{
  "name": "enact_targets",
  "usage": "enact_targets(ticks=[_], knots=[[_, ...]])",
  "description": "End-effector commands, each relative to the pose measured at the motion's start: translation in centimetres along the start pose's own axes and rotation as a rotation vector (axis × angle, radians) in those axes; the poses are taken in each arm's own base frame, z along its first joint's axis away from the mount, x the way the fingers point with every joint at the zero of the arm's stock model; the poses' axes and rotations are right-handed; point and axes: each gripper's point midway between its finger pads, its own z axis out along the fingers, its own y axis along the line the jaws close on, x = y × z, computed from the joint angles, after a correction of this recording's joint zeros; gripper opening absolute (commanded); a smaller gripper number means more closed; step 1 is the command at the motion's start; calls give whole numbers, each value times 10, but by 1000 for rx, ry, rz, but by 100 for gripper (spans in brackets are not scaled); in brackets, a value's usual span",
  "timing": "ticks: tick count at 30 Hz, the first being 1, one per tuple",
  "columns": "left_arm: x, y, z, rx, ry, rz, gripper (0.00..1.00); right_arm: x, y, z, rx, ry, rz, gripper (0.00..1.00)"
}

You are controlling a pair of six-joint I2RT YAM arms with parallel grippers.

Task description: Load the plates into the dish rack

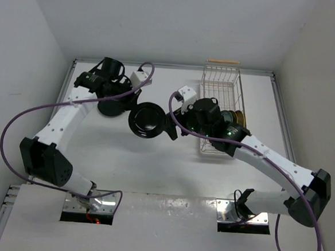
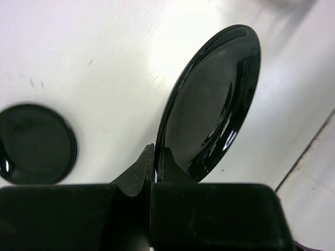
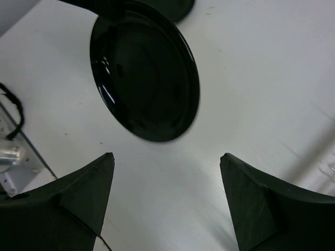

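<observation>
Left end effector (image 2: 154, 159) is clenching on the lower rim of a glossy black plate (image 2: 209, 104), its two fingers pressed together with the rim pinched between them. I am holding this plate up on edge, tilted, clear of the tabletop (image 1: 153, 170), in the gap between my two arms. My left arm is stretching up from its base at the near left corner, bending at the elbow and reaching toward the middle of the far side.

My right end effector (image 3: 167, 178) is standing released, its fingers (image 3: 94, 188) spread wide apart and gripping nothing. It is facing the hollow face of the held plate from the other side, near it but apart from it. My right arm is running from its base at the near right, leaning inward to the left, with its wrist crossing over the near end of the dish rack (image 1: 220, 77).

A second black plate (image 2: 34, 144) is lying flat on the tabletop just below my left wrist. The dish rack is sitting on the right side with its long axis pointing away from me. A mustard plate (image 1: 236, 117) is standing on edge inside it, partly hidden behind my right wrist, so I cannot tell how many plates are standing there. A purple cable (image 1: 18, 121) is looping out beside my left arm.
</observation>
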Motion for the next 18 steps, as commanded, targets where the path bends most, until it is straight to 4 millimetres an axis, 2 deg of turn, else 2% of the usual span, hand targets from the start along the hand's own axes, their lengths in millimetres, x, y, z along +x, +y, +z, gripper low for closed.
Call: enact_targets(ticks=[1,3,4,6,9,10,13,14,15,16,17,18], knots=[[-8,-40,-10,108,-23,33,0,-35,38,15,-174,-105,39,81],[-10,-43,-13,112,-34,37,0,-28,43,25,-189,-78,50,81],[-16,-52,-19,132,-64,54,0,-27,44,31,-189,-74,58,81],[-19,-58,-24,159,-88,88,0,-19,40,41,-159,-54,69,80],[-22,-77,-34,238,-134,147,0,-10,39,50,-142,-25,106,54],[-23,-79,-35,248,-140,147,0,-9,37,51,-140,-28,113,36],[-27,-80,-39,234,-164,160,0,-12,38,47,-139,-67,132,7],[-26,-75,-38,206,-155,154,0,-18,34,43,-123,-94,147,0],[-27,-71,-38,188,-153,144,0,-15,30,42,-97,-92,147,0],[-27,-63,-36,156,-155,103,2,-22,25,39,-74,-139,150,0],[-26,-50,-35,85,-134,87,16,-27,24,34,-64,-159,152,0],[-28,-42,-35,34,-136,51,60,-30,5,30,35,-174,158,0]])
